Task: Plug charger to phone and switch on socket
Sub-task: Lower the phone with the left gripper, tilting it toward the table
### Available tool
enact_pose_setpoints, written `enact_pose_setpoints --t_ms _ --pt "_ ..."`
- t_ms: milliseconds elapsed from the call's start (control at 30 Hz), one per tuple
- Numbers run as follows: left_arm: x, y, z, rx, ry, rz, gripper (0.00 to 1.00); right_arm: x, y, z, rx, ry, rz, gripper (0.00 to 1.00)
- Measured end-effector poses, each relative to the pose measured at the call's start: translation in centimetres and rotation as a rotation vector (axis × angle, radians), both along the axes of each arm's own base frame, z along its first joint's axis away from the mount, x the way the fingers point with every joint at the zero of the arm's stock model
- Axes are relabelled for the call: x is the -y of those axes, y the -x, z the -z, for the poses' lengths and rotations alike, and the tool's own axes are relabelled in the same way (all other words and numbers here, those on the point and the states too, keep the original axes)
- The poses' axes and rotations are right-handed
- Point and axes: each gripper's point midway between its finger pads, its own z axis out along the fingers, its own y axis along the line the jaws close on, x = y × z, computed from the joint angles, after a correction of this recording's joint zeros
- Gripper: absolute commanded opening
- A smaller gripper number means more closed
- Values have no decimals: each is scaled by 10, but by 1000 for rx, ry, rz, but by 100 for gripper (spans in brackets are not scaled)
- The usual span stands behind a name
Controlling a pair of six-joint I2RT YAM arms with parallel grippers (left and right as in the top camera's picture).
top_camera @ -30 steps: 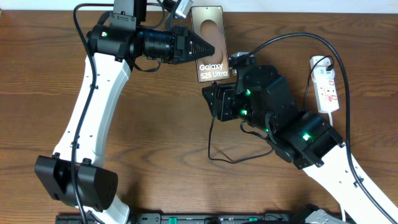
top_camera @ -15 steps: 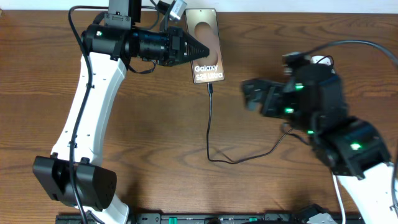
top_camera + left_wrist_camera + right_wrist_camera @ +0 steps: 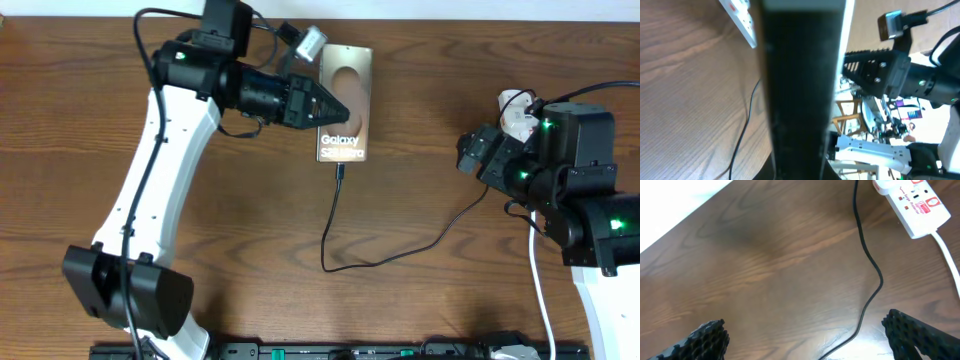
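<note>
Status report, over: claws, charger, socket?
Left claw shut on slim brown Galaxy phone. Right claw open, empty, short of white power strip. Tip of thin black charger cable at phone's bottom edge; cable trails under right claw.

So the table [image 3: 250, 230] is a brown wood-grain top, darker in streaks, with a pale strip running along the far edge. The thin black charger cable [image 3: 326, 240] lies loose on it: one end sits right at the near short edge of the phone [image 3: 345, 100], then it drops toward the front, hooks round in a slack curve and wanders off to the right. Can't honestly tell if the phone is flat on the wood or lifted a bit. Over on the far right there's the white socket [image 3: 915, 207] with red markings, lying flat, with its white cord [image 3: 949, 255] trailing off toward the front edge.
</note>
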Motion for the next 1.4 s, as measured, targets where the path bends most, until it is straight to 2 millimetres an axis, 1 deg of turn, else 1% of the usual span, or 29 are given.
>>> enact_pose_setpoints --t_ms 67,133,267,300,333,600,833,1033,1267,1400 --pt "6 -1 9 -16 -6 19 7 0 1 1 -5 3 -4 99" --pt "12 -4 23 -49 -16 32 7 0 2 3 -13 6 -6 99" --pt "20 -14 55 -129 -39 45 7 0 3 10 -49 13 -8 99" --pt "21 -20 73 -172 -54 44 7 0 3 14 -67 18 -11 99" --pt "22 -21 76 -177 -57 43 7 0 3 15 -69 19 -12 99" --pt "24 -35 133 -287 -122 35 7 0 1 17 -77 25 -19 99" --pt "26 -44 176 -355 -149 34 7 0 2 17 -78 27 -22 99" --pt "28 -53 198 -345 -149 33 7 0 2 17 -78 28 -22 99" --pt "30 -62 203 -300 -145 28 7 0 2 17 -78 28 -22 99" --pt "29 -63 212 -308 -172 19 7 0 2 17 -78 28 -22 99"
